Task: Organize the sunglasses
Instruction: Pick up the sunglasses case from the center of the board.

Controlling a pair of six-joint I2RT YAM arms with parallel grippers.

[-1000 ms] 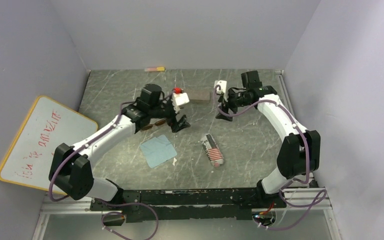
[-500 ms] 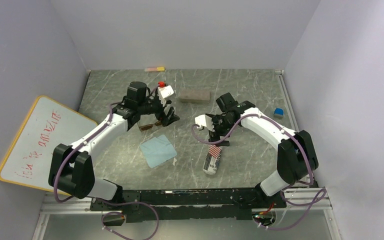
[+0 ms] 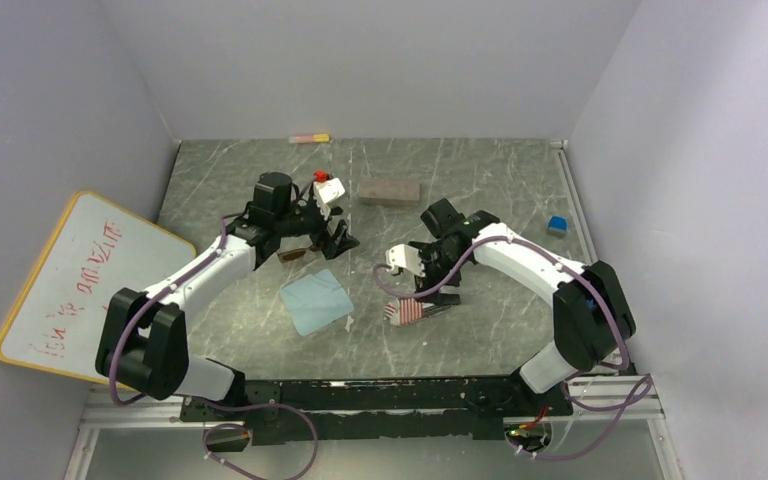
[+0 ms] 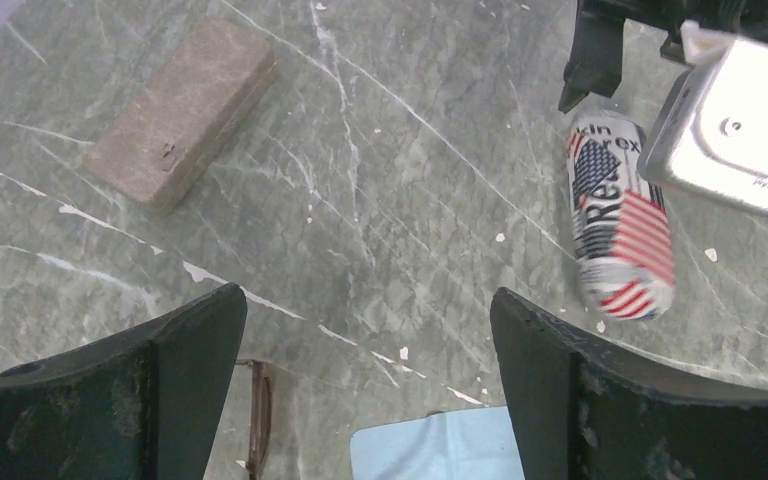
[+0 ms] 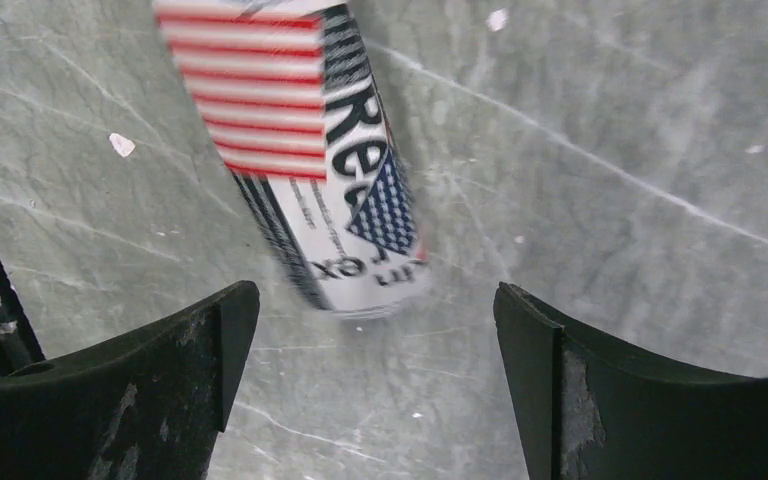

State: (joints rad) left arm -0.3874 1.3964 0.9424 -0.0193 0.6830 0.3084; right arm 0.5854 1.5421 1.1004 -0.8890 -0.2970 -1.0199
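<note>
1. Grey marbled table (image 3: pixel 520 200) is carrying everything.
2. Left gripper (image 4: pixel 368 300) is hovering, jaws spread and empty; thin-framed sunglasses (image 4: pixel 260 420) are lying just under one jaw, beside a blue cloth (image 4: pixel 430 452).
3. Right gripper (image 5: pixel 375 295) is gaping too (empty), a flag-printed case (image 5: pixel 310 150) lying with its end between the jaw tips.
4. Nothing is looking cased yet; black pair isn't showing.

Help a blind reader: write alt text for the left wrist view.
The open left gripper hangs over a grey marbled table. A brown case lies upper left, a flag-printed case right; a blue cloth and thin sunglasses frame peek in below.
</note>
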